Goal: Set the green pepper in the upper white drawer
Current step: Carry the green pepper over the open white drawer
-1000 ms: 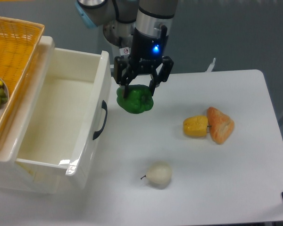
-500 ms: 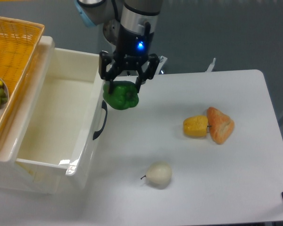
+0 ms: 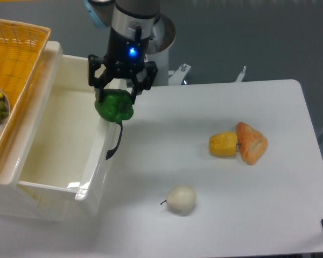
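Our gripper (image 3: 116,97) is clamped on the green pepper (image 3: 114,106) over the upper white drawer's (image 3: 99,161) front wall; glossy lobes look slippery.

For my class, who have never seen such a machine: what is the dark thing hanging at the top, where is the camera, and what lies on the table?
One fixed camera looks down at a white table. The dark thing is a robot arm's gripper, two fingers shut on a green pepper, held in the air over the front edge of an open white drawer. On the table lie a pale pear, a yellow pepper piece and an orange piece, those two touching. An orange basket sits at the left.
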Available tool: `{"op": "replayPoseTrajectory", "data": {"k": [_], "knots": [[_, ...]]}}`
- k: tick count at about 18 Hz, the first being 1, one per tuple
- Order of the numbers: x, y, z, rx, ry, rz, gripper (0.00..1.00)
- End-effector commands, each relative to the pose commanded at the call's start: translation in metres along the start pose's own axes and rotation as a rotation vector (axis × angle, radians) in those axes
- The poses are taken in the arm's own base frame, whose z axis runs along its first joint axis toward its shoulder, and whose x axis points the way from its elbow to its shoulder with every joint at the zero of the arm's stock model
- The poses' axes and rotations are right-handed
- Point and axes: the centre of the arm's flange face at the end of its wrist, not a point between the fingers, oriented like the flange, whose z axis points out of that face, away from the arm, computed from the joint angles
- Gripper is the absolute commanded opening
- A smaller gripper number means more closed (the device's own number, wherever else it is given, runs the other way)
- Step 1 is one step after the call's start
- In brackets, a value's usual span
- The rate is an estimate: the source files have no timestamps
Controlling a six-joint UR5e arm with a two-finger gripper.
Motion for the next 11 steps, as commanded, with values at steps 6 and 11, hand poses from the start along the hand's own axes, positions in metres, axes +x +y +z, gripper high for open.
{"op": "replayPoseTrajectory", "data": {"k": [6, 11], "knots": [[0.014, 0.004, 0.006, -0.012, 0.01, 0.027, 0.54], [0.023, 0.007, 0.009, -0.019, 0.012, 0.045, 0.55]]}}
